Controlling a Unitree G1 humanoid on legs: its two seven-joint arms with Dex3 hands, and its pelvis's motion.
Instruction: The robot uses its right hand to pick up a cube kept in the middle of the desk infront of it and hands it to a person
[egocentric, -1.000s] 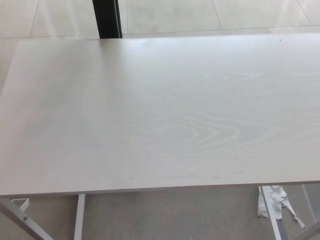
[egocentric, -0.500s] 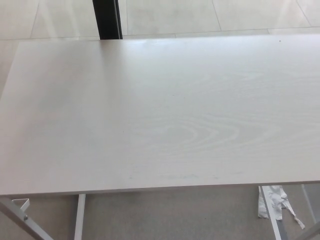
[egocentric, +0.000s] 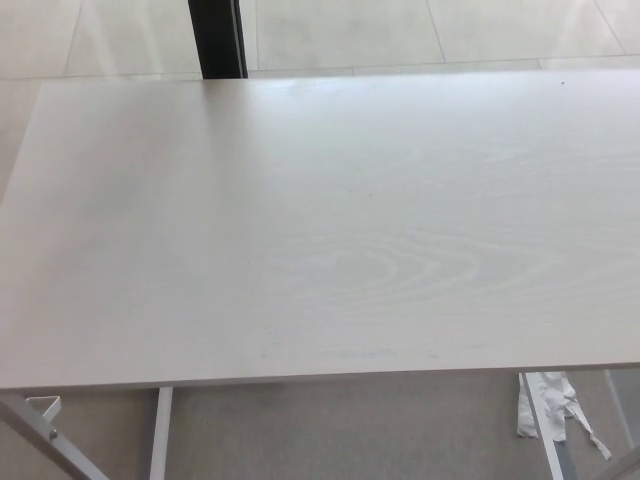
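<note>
While the view has shifted slightly since earlier, the pale tabletop (egocentric: 320, 220) looks unchanged; neither hand shows, so their state cannot be told.

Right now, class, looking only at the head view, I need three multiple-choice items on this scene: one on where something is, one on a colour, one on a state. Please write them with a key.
1. Where is the dark post?
A. beyond the desk's far edge, upper left
B. lying on the desk
C. under the near right corner

2. What colour is the desk top?
A. black
B. pale whitish wood grain
C. red

3. What state is the crumpled white scrap in?
A. held by a robot hand
B. stacked on the desk
C. lying on the floor by the right desk leg

Key: 1 A, it rises behind the far edge. 2 B, pale grain shows throughout. 3 C, it lies below the near edge; neither robot hand shows.
</note>
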